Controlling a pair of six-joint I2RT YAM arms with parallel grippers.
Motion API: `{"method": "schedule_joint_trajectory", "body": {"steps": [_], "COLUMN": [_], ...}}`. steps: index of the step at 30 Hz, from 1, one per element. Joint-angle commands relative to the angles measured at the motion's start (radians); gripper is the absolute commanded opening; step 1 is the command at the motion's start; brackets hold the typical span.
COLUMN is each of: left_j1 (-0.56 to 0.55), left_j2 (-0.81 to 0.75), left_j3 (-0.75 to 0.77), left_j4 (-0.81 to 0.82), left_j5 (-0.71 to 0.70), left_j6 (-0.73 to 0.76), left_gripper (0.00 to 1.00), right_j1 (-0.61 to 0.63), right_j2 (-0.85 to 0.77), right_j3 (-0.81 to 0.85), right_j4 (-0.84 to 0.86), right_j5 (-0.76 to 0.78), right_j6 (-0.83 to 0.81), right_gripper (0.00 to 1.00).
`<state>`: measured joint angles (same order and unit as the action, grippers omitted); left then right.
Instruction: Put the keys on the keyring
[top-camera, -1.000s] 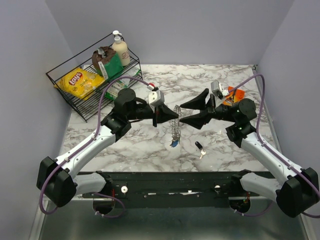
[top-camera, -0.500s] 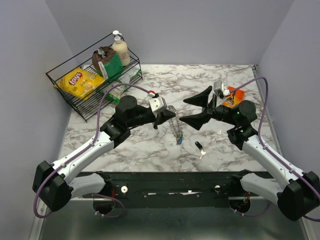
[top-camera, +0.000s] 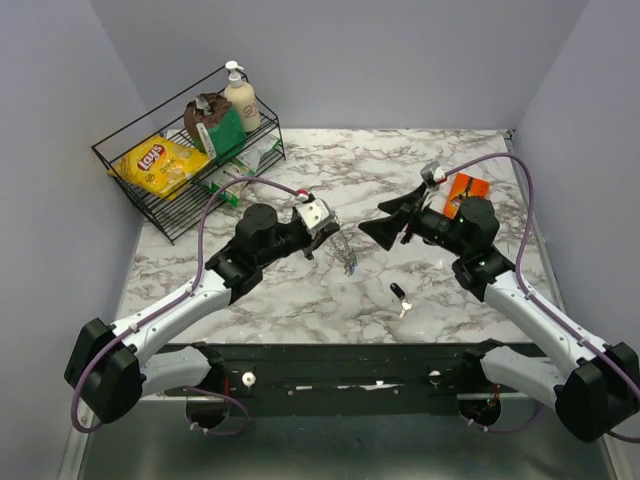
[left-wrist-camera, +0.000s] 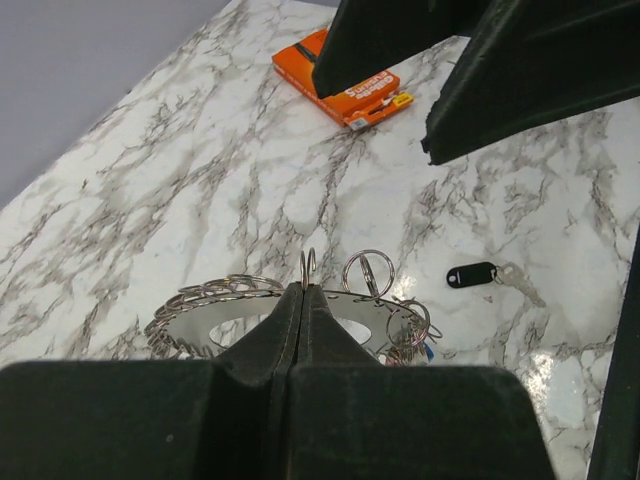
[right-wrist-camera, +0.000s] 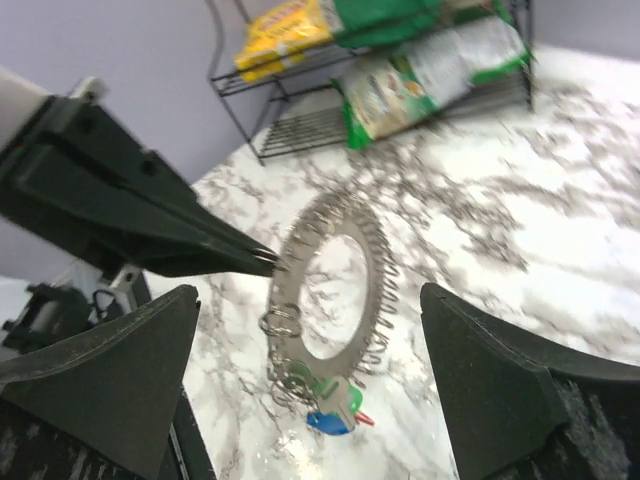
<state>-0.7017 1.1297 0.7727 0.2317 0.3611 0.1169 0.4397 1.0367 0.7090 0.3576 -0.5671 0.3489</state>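
Note:
My left gripper (top-camera: 335, 232) is shut on the rim of the keyring (top-camera: 345, 250), a flat grey toothed ring that hangs edge-on above the table's middle. The left wrist view shows the jaws closed on the keyring (left-wrist-camera: 355, 303). In the right wrist view the keyring (right-wrist-camera: 326, 365) faces me, pinched by the left fingers (right-wrist-camera: 230, 250). A blue key (right-wrist-camera: 330, 422), a green-headed one (right-wrist-camera: 345, 395) and a red bit hang from its lower rim. A black key (top-camera: 399, 293) lies on the table and also shows in the left wrist view (left-wrist-camera: 470, 274). My right gripper (top-camera: 385, 220) is open and empty, right of the ring.
A black wire rack (top-camera: 150, 190) at the back left holds a Lay's bag, green packets and a soap bottle. An orange pack (top-camera: 465, 188) lies at the right, behind my right gripper. The marble table's near edge runs along the arm bases.
My right gripper has turned and come down a little, still right of the ring. My left arm has shifted a little with the ring still held, and the ring hangs shorter in view.

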Motion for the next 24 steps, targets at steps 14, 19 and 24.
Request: {"method": "schedule_joint_trajectory", "body": {"steps": [14, 19, 24], "left_j1": [-0.004, -0.005, -0.004], "left_j2": [0.028, 0.025, 0.031], "left_j3": [-0.144, -0.162, -0.179], "left_j4": [0.236, 0.264, 0.291], "left_j5": [-0.111, -0.109, -0.074], "left_j6": [-0.025, -0.023, -0.022], "left_gripper": [0.0, 0.0, 0.0], "right_j1": [0.005, 0.005, 0.004], "right_j2": [-0.102, -0.158, -0.181], "right_j3": [-0.233, -0.31, -0.358], "right_j4": [-0.417, -0.442, -0.477], "right_j5": [0.331, 0.338, 0.349], "right_j6": [0.185, 0.255, 0.305], "right_gripper": [1.0, 1.0, 1.0]}}
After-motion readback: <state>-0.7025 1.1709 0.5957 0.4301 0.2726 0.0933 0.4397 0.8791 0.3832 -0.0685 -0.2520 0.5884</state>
